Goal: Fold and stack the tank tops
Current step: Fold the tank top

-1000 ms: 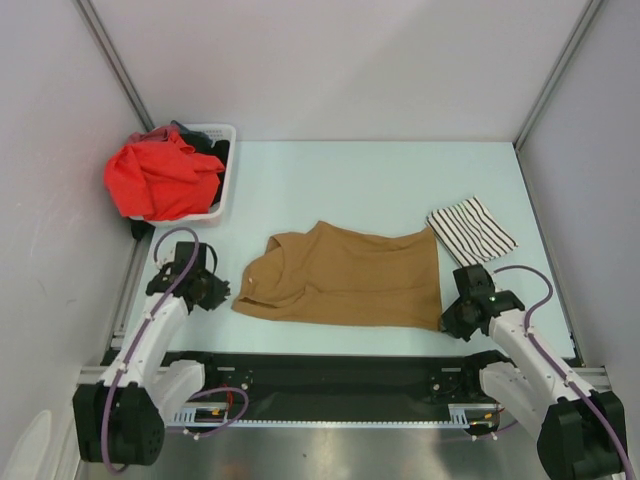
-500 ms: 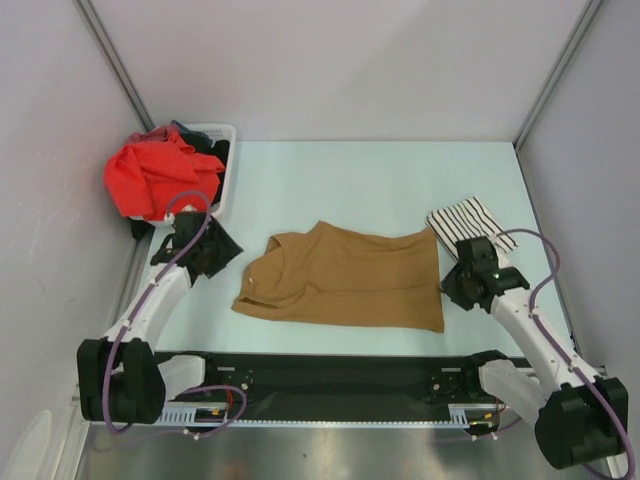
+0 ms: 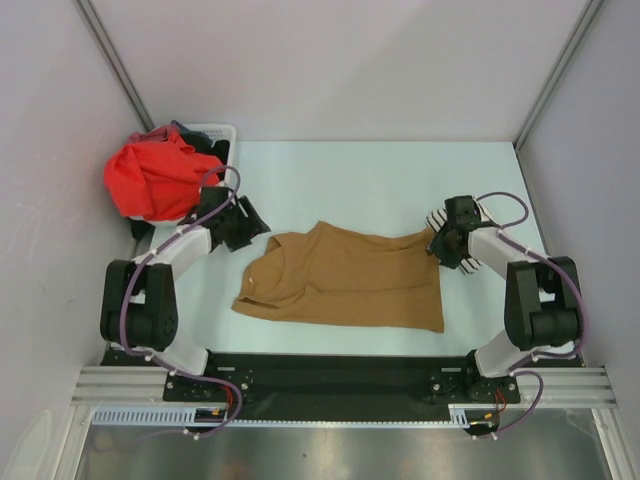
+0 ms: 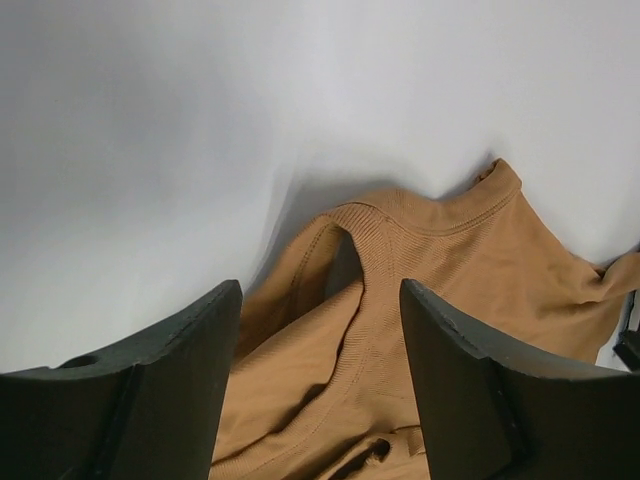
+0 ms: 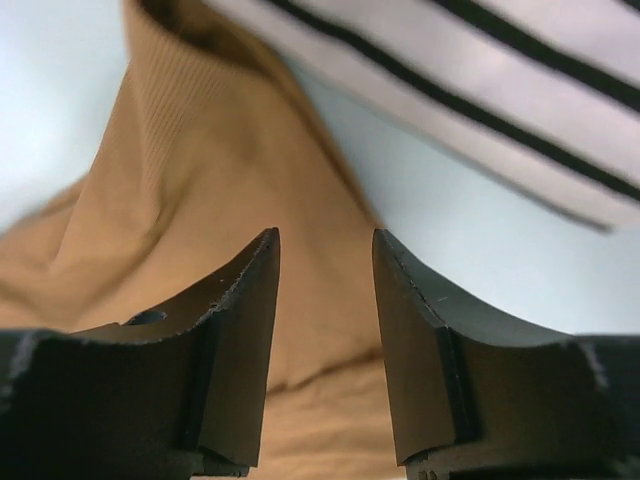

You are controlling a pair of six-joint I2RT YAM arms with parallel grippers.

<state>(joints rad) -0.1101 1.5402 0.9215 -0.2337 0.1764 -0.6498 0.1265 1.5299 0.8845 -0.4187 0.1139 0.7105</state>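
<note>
The tan-brown tank top (image 3: 345, 278) lies spread across the middle of the table, its neck and straps to the left. The striped tank top (image 3: 487, 222), folded, lies at its far right corner, mostly hidden by my right arm. My left gripper (image 3: 255, 226) is open just left of the straps, and the tan neckline (image 4: 400, 230) shows between its fingers. My right gripper (image 3: 438, 240) is open over the tan top's far right corner (image 5: 190, 190), with the striped top (image 5: 480, 80) just beyond.
A white laundry basket (image 3: 214, 136) with red and dark clothes (image 3: 155, 178) stands at the back left. Grey walls close in the table on three sides. A black rail (image 3: 320, 368) runs along the near edge.
Both arms have reached forward from the near edge. The left gripper moved up to the tan top's straps, the right gripper to its far right corner. The cloth has not moved.
</note>
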